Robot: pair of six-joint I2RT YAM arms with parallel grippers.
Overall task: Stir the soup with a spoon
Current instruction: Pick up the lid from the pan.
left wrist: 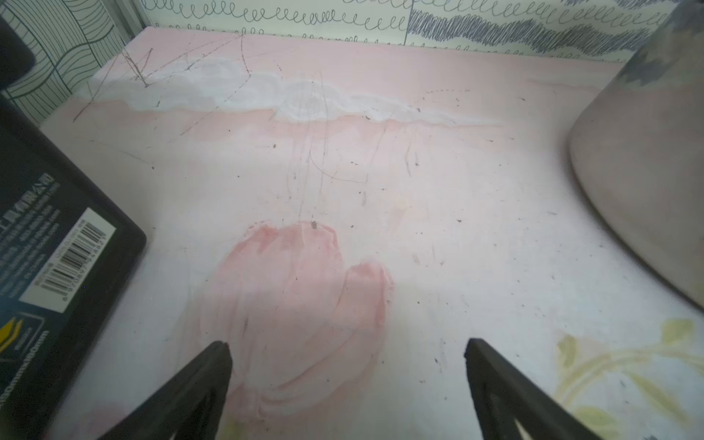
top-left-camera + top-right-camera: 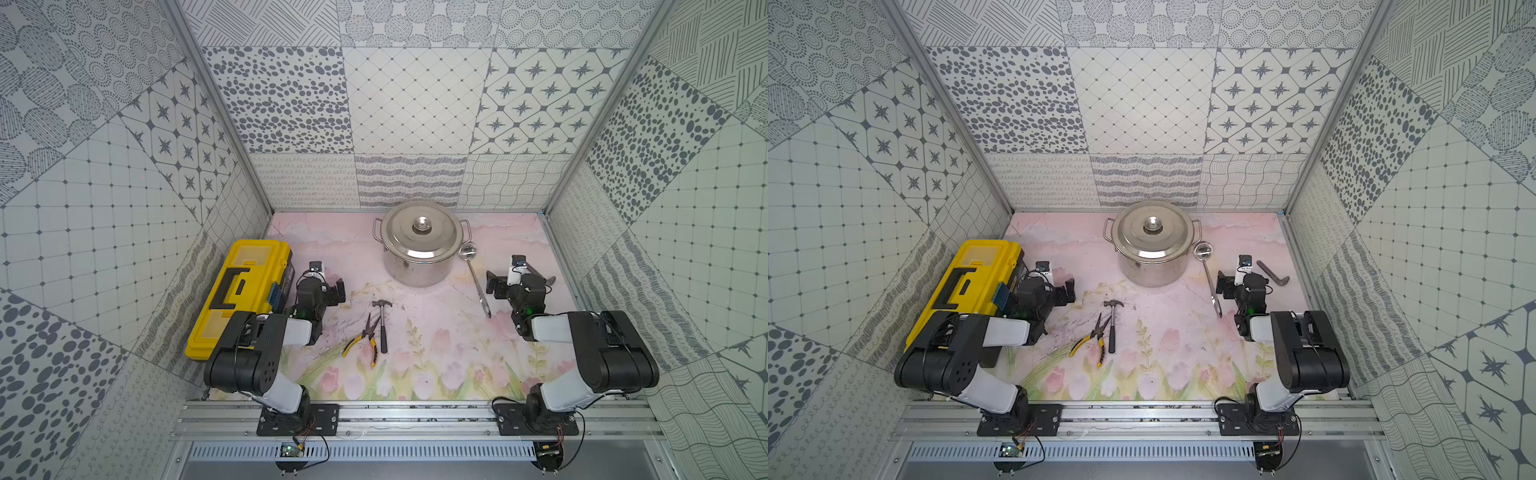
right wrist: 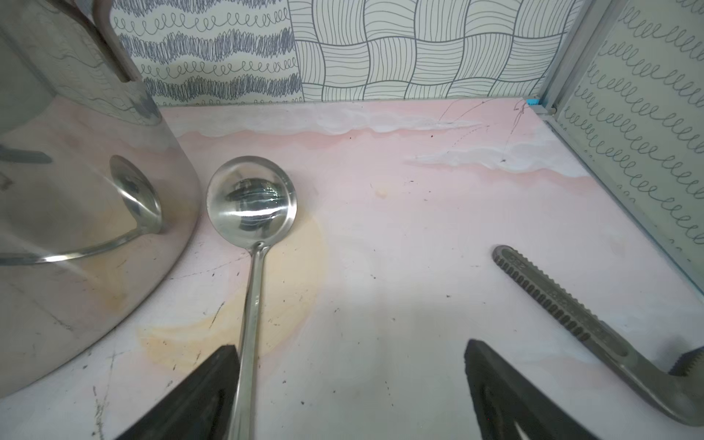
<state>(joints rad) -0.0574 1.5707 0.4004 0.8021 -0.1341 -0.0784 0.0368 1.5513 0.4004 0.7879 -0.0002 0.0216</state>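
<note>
Left claw [image 1: 347,343] and right claw [image 3: 350,346] spread wide, empty, ladle [image 3: 251,198] beside the latter

Stainless stockpot [image 2: 417,270], as I view it: upright at the rear centre of the bench [image 2: 440,332], lid [image 2: 399,239] on. Steel ladle [image 2: 478,284] lies flat just beside it, bowl upward, handle running frontward.

The table surface [image 2: 436,316] is painted pale pink, with pink tulips and green leaves toward the lower frame. Plain silver steel is shown by the stockpot [image 2: 417,268], its lid [image 2: 422,241] and the ladle [image 2: 478,284]. At the left, a yellow toolbox [image 2: 253,266] with a black handle is seen. The pliers [image 2: 367,334] are yellow-gripped, the hammer [image 2: 383,332] black-handled. The walls [image 2: 411,99] are tiled white with grey dots, stars, grids and squiggles.
</note>
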